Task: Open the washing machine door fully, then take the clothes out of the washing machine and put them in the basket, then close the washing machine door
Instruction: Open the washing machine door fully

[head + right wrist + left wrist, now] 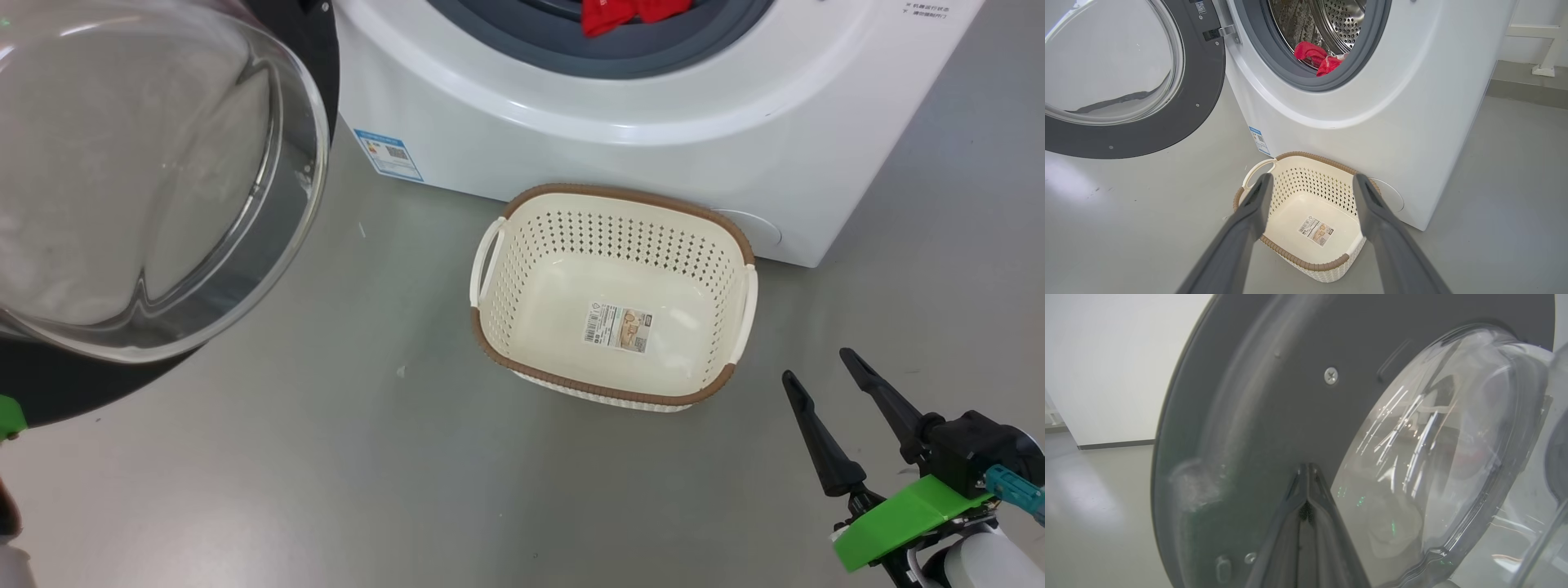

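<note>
one big white front-loading washing machine [653, 139] stands on the grey floor [326, 474], with one small blue label [389, 153] low on its front. its one large round door [1180, 122], a wide dark rim around a bulging clear glass bowl, stands swung open to the robot's left, clear of the grey rubber ring [1278, 61] and the perforated steel drum [1343, 20]. one bunch of soft bright red clothes [1316, 57] lies at the drum's lower lip, draped onto the rubber ring; how many garments make it up cannot be told.

one small cream-white perforated plastic basket [522, 269] with a brown woven-look rim sits on the floor just in front of the machine, below the opening. it has two side handles and one paper sticker [618, 329] on its bare bottom.

there are two grippers. the right gripper [816, 365] hangs near the basket, off its right handle, its two long dark fingers spread wide with nothing between them. the left gripper [1306, 473] has its fingers pressed together, gripping nothing, with the tips right up at the door's dark inner rim; whether they touch it cannot be told.
</note>
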`<state>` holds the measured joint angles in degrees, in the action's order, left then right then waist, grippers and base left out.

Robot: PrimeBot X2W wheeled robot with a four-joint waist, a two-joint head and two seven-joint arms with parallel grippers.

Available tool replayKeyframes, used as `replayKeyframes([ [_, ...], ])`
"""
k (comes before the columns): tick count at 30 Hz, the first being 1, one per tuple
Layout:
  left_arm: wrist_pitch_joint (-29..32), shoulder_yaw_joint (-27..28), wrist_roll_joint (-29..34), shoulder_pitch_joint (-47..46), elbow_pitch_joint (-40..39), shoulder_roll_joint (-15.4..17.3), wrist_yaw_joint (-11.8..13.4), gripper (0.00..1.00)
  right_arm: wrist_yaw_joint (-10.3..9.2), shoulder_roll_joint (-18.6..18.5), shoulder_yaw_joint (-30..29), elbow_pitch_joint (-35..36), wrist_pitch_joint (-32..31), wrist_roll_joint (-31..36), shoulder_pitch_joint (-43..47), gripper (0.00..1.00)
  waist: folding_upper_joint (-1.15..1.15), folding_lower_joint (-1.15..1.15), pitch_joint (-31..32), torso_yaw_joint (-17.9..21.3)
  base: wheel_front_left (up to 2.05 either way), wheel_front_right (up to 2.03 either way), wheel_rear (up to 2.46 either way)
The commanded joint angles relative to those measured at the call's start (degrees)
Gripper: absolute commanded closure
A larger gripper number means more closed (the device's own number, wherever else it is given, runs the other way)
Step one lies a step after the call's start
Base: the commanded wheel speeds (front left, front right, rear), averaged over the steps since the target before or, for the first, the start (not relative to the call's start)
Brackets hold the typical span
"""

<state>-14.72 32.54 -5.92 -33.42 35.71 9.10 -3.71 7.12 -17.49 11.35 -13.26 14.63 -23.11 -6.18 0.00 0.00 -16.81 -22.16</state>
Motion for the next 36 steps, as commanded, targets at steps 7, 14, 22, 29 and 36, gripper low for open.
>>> replayKeyframes([
  [7,-0.28,2.87,1.66,-0.99,0.42,4.05,-0.69,1.00,0.36,-0.51,1.04,1.05,0.37,0.48,-0.45,0.00,0.00,0.00,1.16,-0.05,0.00,0.00,0.00],
  [14,-0.28,3.12,1.97,1.38,-1.18,2.09,-1.86,1.00,0.36,0.17,1.22,0.66,0.37,0.24,0.37,0.00,0.00,0.00,3.33,-0.33,0.00,0.00,0.00],
  [22,-0.28,1.49,2.62,6.70,-5.22,-0.54,-3.18,1.00,0.36,0.96,1.13,0.47,0.37,-0.02,1.38,0.00,0.00,0.00,5.90,-0.27,0.00,0.00,0.00],
  [29,-0.28,-0.99,2.23,12.25,-10.26,-2.88,-3.64,1.00,0.36,2.01,0.54,0.52,0.37,-0.16,2.58,0.00,0.00,0.00,8.30,0.58,0.00,0.00,0.00],
  [36,-0.28,-5.27,0.06,17.45,-14.94,-4.64,-3.75,0.58,0.36,2.86,-0.52,0.56,0.37,-0.26,3.82,0.00,0.00,0.00,10.06,2.08,0.00,0.00,0.00],
])
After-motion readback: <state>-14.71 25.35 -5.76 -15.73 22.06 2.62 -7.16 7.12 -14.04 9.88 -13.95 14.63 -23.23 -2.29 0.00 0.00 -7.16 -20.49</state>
